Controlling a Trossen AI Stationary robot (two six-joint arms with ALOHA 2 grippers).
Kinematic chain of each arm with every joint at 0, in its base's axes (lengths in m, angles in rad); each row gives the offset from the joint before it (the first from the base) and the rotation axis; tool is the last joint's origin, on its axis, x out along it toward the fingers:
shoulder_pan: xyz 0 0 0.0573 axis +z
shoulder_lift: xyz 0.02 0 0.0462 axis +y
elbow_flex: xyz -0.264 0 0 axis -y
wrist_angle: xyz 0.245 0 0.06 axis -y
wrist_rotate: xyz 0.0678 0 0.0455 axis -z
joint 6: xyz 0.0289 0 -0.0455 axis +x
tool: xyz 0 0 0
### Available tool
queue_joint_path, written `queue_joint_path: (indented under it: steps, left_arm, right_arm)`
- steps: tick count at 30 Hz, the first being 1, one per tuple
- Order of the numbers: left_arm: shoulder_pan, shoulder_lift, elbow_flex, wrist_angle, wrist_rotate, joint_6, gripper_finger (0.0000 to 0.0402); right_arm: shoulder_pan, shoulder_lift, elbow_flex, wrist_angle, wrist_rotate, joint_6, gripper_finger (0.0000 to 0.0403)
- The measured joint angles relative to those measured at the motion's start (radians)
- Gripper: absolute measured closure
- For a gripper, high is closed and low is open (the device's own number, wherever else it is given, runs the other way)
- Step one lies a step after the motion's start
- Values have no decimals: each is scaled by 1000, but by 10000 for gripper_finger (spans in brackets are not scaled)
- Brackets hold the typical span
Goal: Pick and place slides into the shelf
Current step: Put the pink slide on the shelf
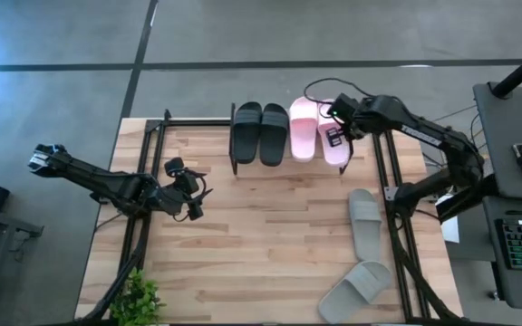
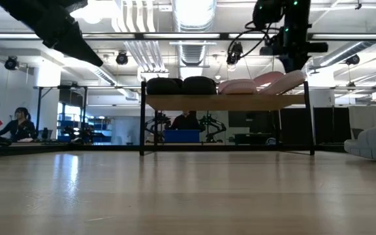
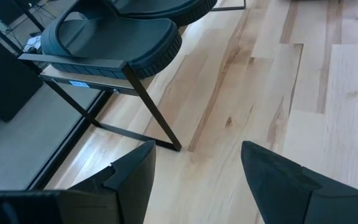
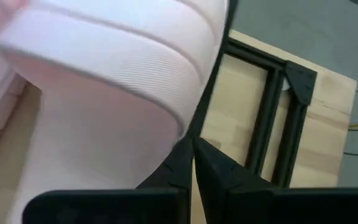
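Shelf (image 1: 284, 163), top centre: you have two black and two pink slides on it; two grey slides (image 1: 362, 222) wait lower right. Right gripper (image 1: 336, 136) pinched shut, empty beside pink slide (image 1: 333, 149); left gripper (image 1: 191, 206) partly open, idle.

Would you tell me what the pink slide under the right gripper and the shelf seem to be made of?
Pink slide: probably soft moulded foam or rubber, matte, with fine ribbing across its strap. Shelf: light wooden board, thin dark legs that look like painted metal.
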Motion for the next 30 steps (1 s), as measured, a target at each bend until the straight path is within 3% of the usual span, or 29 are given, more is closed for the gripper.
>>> queue_joint_path:
  steps: [10,14,19,22,26,30]
  left_arm:
    - [0,0,0,0,0,-1,178]
    - [0,0,0,0,0,-2,178]
    - [0,0,0,0,0,-2,178]
    - [0,0,0,0,0,-2,178]
    - [0,0,0,0,0,-2,178]
    - [0,0,0,0,1,-2,178]
  right_arm:
    - [1,87,0,23,-43,-77,390]
    - [3,53,0,9,-38,-79,390]
    - [4,-16,0,-70,82,-19,390]
    - [10,-70,0,-69,63,-11,390]
    - [35,-115,0,25,-25,30,390]
    - [83,-124,0,286,-115,96,390]
